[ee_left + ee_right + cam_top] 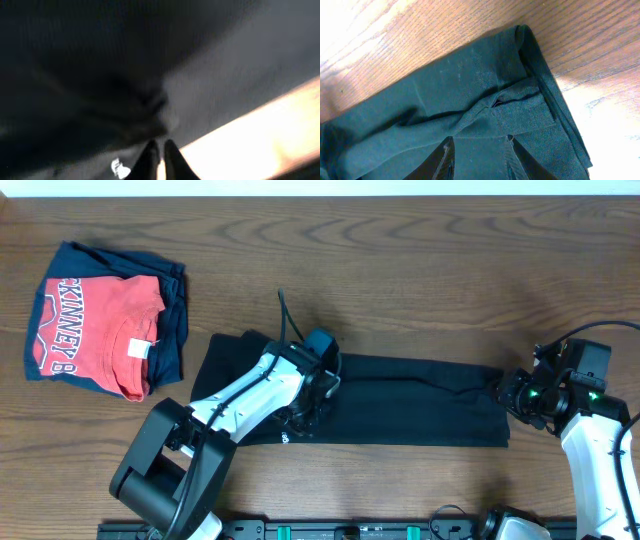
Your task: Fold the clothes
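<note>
- Red T-shirt [95, 330], white block letters: lies folded on top of a navy-blue folded garment [172, 330] at the far left of the bench [420, 260]. The pair sits well apart from the work and neither arm touches it.
- Black shirt [420, 405]: lies flat across the middle of the bench as one long narrow band running left to right, with a small white mark [283, 437] on its near edge.
  - Judged done: the lengthwise folds, with the sides brought in.
  - Judged left: the crosswise folds that would shorten the band into a compact stack, then any squaring-up.
- Left claw [305, 408]: down on the left half of the band, near its near edge.
  - In the wrist view the fingertips are clenched almost together at a bunched ridge of cloth.
  - That view is blurred, so I cannot tell whether fabric is pinched between them.
- Middle of the band: shows a shallow crease and light wrinkles, and nothing rests on it.
- Right claw [508, 392]: at the right end of the band.
  - Its wrist view shows the fingers [442, 160] spread apart over a doubled, seamed edge.
  - The claw is released and grasps nothing; the cloth lies slack beneath it.
- Overall: judged roughly midway, as neither end of the band is lifted yet.
</note>
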### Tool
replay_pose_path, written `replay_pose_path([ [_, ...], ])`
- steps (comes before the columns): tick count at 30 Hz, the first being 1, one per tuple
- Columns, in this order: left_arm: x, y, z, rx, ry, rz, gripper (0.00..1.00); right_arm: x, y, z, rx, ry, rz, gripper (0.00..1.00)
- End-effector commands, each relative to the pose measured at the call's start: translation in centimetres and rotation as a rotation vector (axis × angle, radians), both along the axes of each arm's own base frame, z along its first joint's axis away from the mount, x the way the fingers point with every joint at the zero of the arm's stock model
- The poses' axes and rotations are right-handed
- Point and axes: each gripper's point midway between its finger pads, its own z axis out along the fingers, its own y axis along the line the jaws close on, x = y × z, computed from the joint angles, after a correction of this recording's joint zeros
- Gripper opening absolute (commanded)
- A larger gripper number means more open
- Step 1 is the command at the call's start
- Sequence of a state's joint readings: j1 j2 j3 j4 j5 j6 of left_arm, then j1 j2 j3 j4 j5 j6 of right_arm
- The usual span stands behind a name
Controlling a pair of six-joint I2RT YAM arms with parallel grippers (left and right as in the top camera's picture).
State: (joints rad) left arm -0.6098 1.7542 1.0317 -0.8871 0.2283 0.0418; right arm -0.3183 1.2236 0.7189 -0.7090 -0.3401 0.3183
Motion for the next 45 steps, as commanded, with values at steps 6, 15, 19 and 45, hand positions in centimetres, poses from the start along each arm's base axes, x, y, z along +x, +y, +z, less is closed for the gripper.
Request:
replay_pose_path([
  [6,-0.3,0.5,2.8,0.043,0.04,0.0,0.06,0.7,-1.5,0.6,-0.078,-0.029,-0.006,0.33],
  [15,1.3,-0.7,3.5,-0.008,-0.035,0.009,0.33,0.6,-1.8,0.5,-0.093,-0.025,-0.013,0.32],
  [19,2.3,-1.5,2.0,-0.044,-0.09,0.045,0.52,0.6,-1.8,0.5,-0.093,-0.024,-0.013,0.33],
  [45,1.4,-0.8,1.4,0.02,-0.007,0.056,0.06,0.9,-2.0,0.7,-0.103,-0.037,-0.016,0.37],
])
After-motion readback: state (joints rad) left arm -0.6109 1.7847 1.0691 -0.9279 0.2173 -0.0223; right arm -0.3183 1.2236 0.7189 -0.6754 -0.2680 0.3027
